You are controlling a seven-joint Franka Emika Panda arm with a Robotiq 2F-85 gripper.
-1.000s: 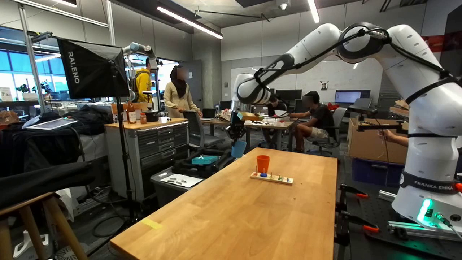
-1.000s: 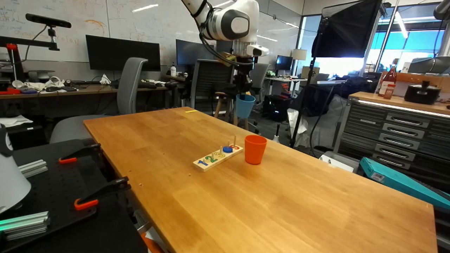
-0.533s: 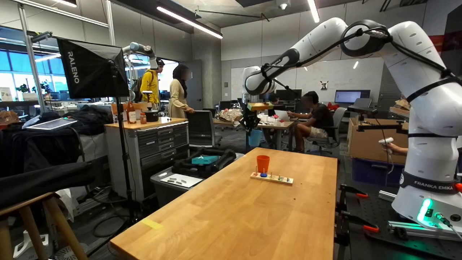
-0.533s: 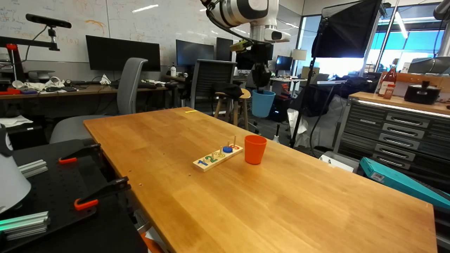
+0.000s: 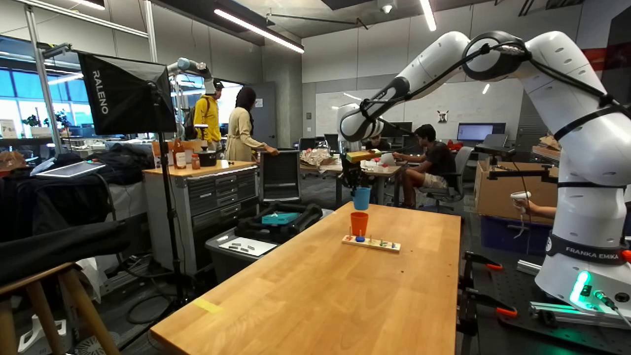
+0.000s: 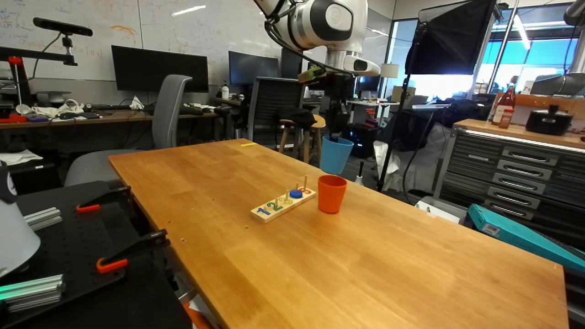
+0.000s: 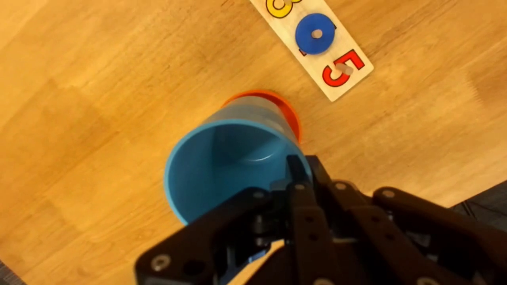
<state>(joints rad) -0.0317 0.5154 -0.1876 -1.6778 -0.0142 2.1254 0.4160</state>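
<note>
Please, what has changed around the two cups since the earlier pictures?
The black gripper has carried the blue tapered cup rightwards in both exterior views, lately down, to above the orange tapered cup. The gripper stays closed on the blue cup; nothing was released. The orange cup and the long wooden number board stayed put.

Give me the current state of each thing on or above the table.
Claw: pinching the wall of the blue cup.
Blue cup: mouth up, slightly tilted, no contents visible, held above the orange cup.
Orange cup: upright on the table, contents unclear.
Peg board: lying flat on the table.
Blue disc: threaded on one board peg.
Yellow tape: flat on the table.
</note>
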